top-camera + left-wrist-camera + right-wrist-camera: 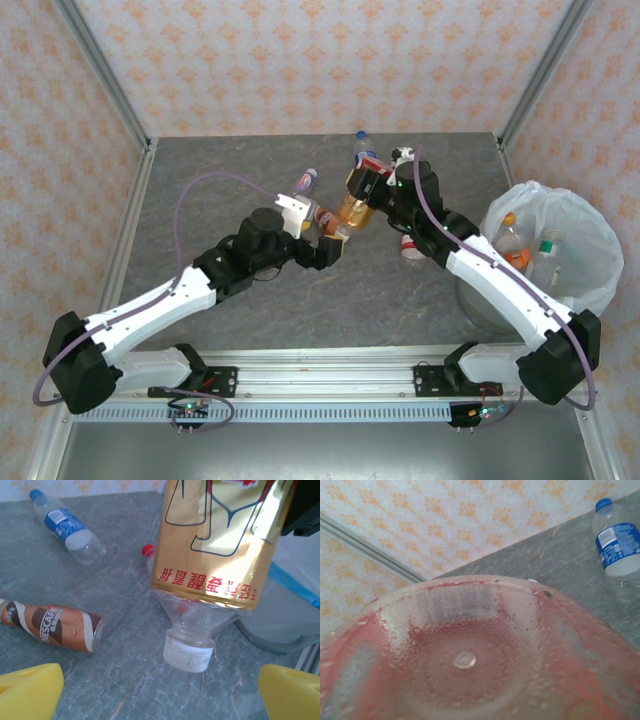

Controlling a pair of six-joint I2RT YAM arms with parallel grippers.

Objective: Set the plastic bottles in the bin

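Orange-patterned wallpaper closes in a grey stone-look table. From the top camera I see the bin, lined with a white bag, at the table's 3 o'clock edge, with bottles inside it. My right gripper clamps the gold-labelled bottle near the table's middle. Its long axis runs from 1 to 7 o'clock, cap at 7. My left gripper sits just at that cap end, jaws spread.

On the left wrist camera, the yellow pads stand wide apart, gripping nothing. The gold-labelled bottle hangs clear of the table, white cap down at 6 o'clock. A Nescafe bottle lies along 9 to 3. A blue-labelled bottle points its cap to 10.

On the right wrist camera, the held bottle's base faces the lens. The blue-labelled bottle lies at 2 o'clock, cap toward 12.
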